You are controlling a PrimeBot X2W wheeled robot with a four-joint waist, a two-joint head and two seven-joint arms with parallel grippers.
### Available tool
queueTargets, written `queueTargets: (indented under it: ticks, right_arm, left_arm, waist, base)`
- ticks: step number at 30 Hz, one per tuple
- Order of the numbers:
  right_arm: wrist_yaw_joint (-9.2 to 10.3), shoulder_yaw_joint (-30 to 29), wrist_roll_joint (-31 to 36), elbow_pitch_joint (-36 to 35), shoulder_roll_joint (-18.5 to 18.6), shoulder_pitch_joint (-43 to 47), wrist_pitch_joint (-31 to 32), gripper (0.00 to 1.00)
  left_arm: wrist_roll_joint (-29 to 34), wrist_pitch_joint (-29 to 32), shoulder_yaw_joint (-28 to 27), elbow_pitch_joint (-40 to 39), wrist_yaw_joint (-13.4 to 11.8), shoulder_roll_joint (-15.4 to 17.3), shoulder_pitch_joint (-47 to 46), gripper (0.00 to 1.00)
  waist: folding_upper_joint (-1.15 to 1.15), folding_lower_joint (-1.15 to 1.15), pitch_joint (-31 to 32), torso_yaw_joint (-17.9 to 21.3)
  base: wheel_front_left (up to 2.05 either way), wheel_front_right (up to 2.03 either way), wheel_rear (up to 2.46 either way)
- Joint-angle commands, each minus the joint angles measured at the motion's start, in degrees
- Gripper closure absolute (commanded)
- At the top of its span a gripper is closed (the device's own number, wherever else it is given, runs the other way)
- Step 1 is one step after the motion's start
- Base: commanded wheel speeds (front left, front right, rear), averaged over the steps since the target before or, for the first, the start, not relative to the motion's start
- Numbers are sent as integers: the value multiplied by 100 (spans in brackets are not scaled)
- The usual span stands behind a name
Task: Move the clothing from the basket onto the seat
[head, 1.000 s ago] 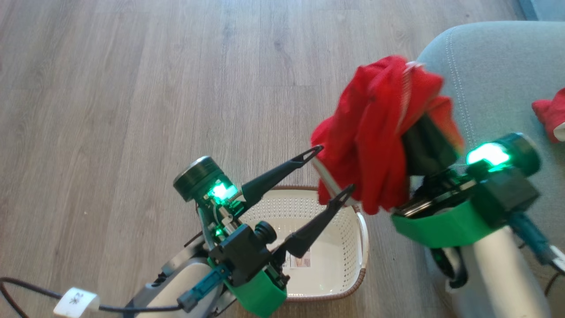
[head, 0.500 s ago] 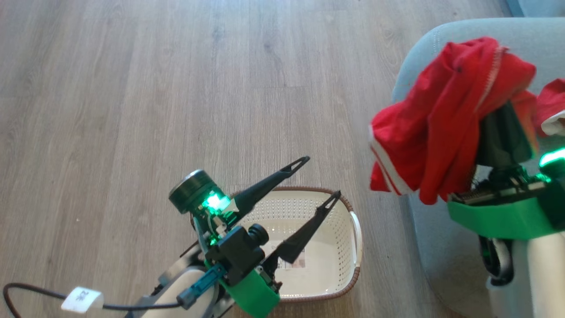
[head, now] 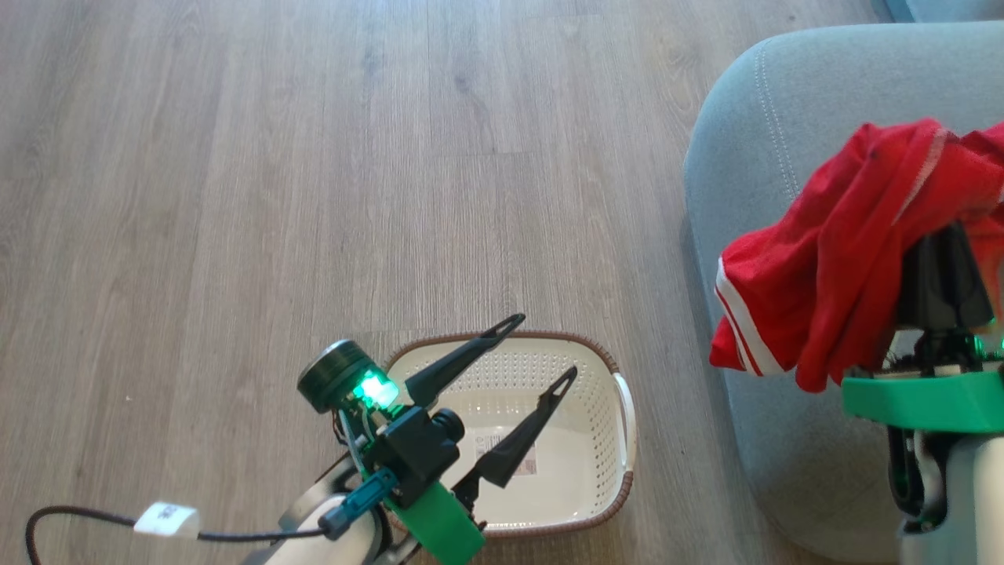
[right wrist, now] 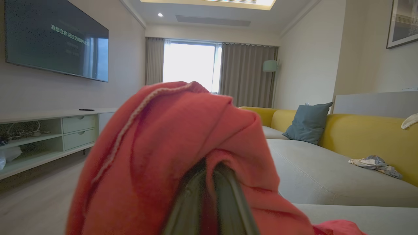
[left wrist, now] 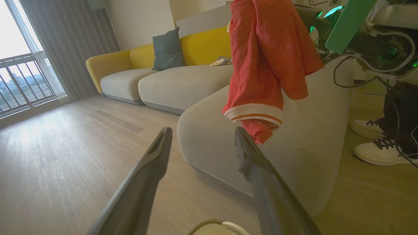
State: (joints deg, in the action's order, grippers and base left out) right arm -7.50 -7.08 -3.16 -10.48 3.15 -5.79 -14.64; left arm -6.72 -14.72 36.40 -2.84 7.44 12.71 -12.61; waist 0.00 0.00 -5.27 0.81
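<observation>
Right pincer (right wrist: pixel 210 176): fingers pressed together, clamped on the red garment (head: pixel 831 259). The cloth is draped right over the fingers and hides the tips in the head view.

The garment hangs in the air over the rounded corner of the seat (head: pixel 784 102). Its striped hem dangles on the floor side, near the seat's edge. Whether it touches the cushion, cannot tell.

Left pincer (head: pixel 541 348): fingers wide apart, holding nothing, hovering over the basket (head: pixel 623 439). No red shows in the basket, only the label on its floor, though the left arm hides part of it.

There's a scrap of red (right wrist: pixel 339 227) low on the cushion in the right wrist view. Could be a second piece or a fold of this one, unclear.

Judgement: this is the carry-and-place step, and it's near the end.

How to do it well:
- Take the right arm further in over the seat, so the hanging hem clears the corner. Released here, the weight on the floor side would likely drag it off.
- Lower it until the bulk rests on the cushion, then open.
- The cloth wraps the fingers, so expect a snag. After opening, back out along the finger line, low and slow, not straight up.
- Park the left arm where it is, clear of the path.
</observation>
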Motion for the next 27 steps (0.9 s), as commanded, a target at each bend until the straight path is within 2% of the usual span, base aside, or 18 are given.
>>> queueTargets:
  ticks: [1,27]
  right_arm:
    - [1,90,-50,-149,-26,-6,-36,100]
    - [1,-194,-392,379,-27,21,-36,100]
  left_arm:
    - [-50,-28,-247,-116,4,14,-74,0]
    - [-319,-28,-23,444,4,14,-33,0]
  waist:
    - [0,0,12,-2]
    - [0,0,-88,-54]
  base:
    - [0,0,0]
    - [0,0,0]
